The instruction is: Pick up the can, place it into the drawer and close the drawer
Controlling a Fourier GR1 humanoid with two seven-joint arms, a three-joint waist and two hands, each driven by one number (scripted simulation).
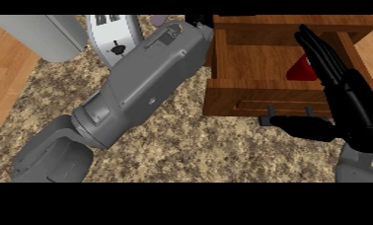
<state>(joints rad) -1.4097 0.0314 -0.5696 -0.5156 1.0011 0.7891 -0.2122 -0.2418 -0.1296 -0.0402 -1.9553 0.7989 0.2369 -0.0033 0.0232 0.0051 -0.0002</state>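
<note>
A red can (299, 69) is seen inside the open drawer (247, 56), partly hidden behind the right robot hand (341, 91), whose fingers are held straight and spread over the drawer, gripping nothing. The left robot hand is hidden beyond its forearm (146, 83); its state cannot be told. The can is judged light, rigid and smooth, best taken around its side. The drawer front (255, 101) and handle (290, 113) remain to be pushed toward the tabletop (204, 145) unit.
</note>
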